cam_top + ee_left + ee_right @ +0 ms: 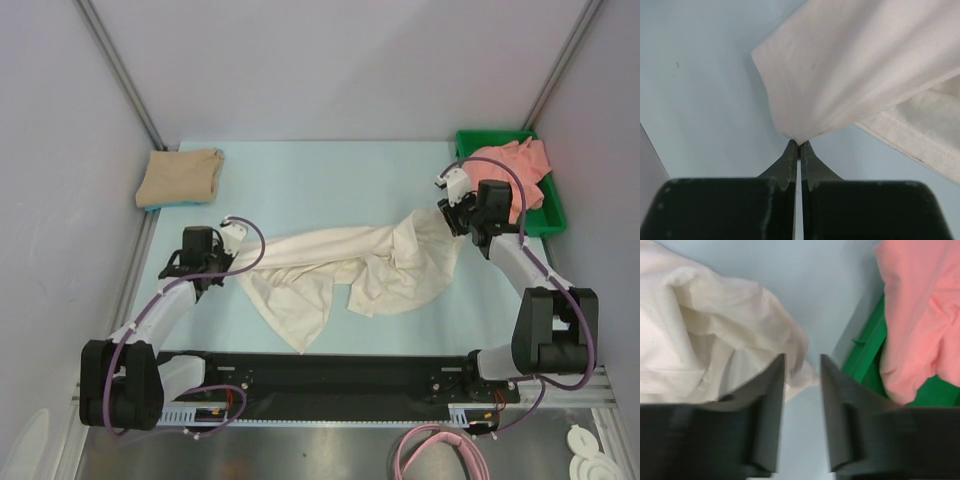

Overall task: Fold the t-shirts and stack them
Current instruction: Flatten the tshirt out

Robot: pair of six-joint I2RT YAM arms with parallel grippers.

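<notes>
I see the cream shirt lying rumpled and stretched across the middle of the table, running from near its left edge towards the far right corner. My left gripper is pinched tight on a corner of that shirt at its left end, and the cloth fans out from the fingertips. My right gripper sits at the shirt's right end with its jaws a narrow gap apart. The bunched cloth lies against its left finger, with nothing clamped. The tan shirt lies folded at the far left corner. The pink shirt is heaped in the green tray at the far right corner.
</notes>
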